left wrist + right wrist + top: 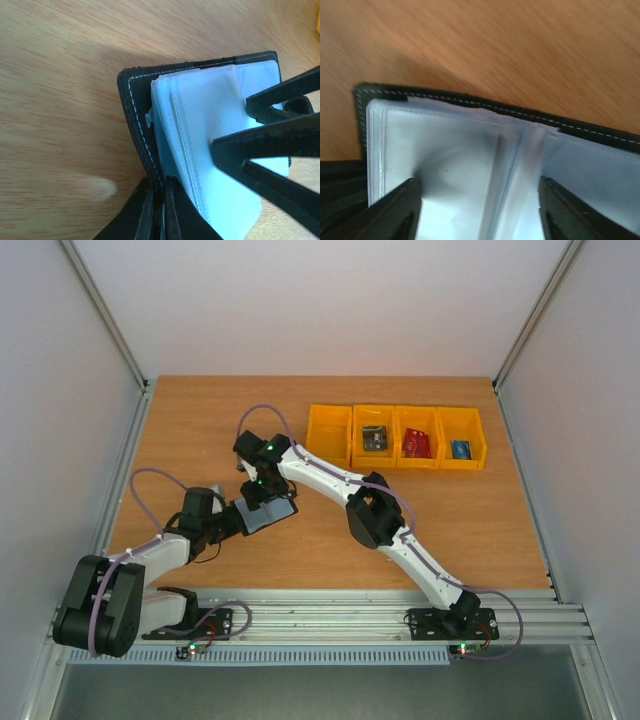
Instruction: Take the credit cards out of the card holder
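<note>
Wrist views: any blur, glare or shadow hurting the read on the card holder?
Left wrist: card holder stitching sharp, its clear sleeves washed out pale, left claw blurred up close. Right wrist: soft throughout, right claw out of focus, sheen on the sleeves, diagonal shadow on the table. Top external: evenly lit, no glare.

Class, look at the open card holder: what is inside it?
Inside the card holder, only pale plastic sleeves show, no card. The right fingers cover some pages, so hidden cards cannot be ruled out.
</note>
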You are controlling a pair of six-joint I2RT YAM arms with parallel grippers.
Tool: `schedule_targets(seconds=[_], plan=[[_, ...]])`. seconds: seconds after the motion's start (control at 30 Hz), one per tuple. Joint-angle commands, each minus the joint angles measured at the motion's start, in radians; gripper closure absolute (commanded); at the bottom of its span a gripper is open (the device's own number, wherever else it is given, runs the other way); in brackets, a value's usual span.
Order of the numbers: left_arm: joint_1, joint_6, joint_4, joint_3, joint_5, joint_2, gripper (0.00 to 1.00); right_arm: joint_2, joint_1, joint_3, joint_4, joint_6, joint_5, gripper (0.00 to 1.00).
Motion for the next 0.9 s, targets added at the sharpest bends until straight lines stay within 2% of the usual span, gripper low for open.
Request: schedule_targets(seconds=[0.0,0.17,0.23,0.3,0.33,0.47,0.57,0.67,0.87], plan=[[0.003,-0.011,0.091,-0.012,0.007,-0.013,0.88,0.058,0.005,-0.005,-0.112,0.024,0.175,0.52],[0.032,-0.098,0.108,-0.012,0.046,-0.043,0.65,0.053,-0.005,-0.066,-0.114,0.035,0.232,0.73],[0.039,-0.125,0.106,-0.012,0.060,-0.045,0.58,0.040,-0.015,-0.092,-0.095,0.039,0.182,0.82],[0.041,-0.144,0.100,-0.014,0.052,-0.040,0.53,0.024,-0.027,-0.118,-0.067,0.049,0.130,0.96],[0.043,-0.155,0.092,-0.014,0.041,-0.037,0.51,0.013,-0.035,-0.131,-0.049,0.053,0.101,0.98],[0.046,-0.191,0.072,-0.018,0.005,-0.023,0.48,-0.055,-0.070,-0.222,0.043,0.072,-0.039,0.99],[0.050,-0.203,0.066,-0.016,0.009,-0.024,0.48,-0.159,-0.104,-0.368,0.194,0.089,-0.193,0.99],[0.061,-0.202,0.095,-0.013,0.065,-0.040,0.45,-0.265,-0.148,-0.490,0.320,0.126,-0.295,0.99],[0.098,-0.197,0.196,-0.018,0.212,-0.073,0.33,-0.431,-0.203,-0.649,0.486,0.151,-0.438,0.99]])
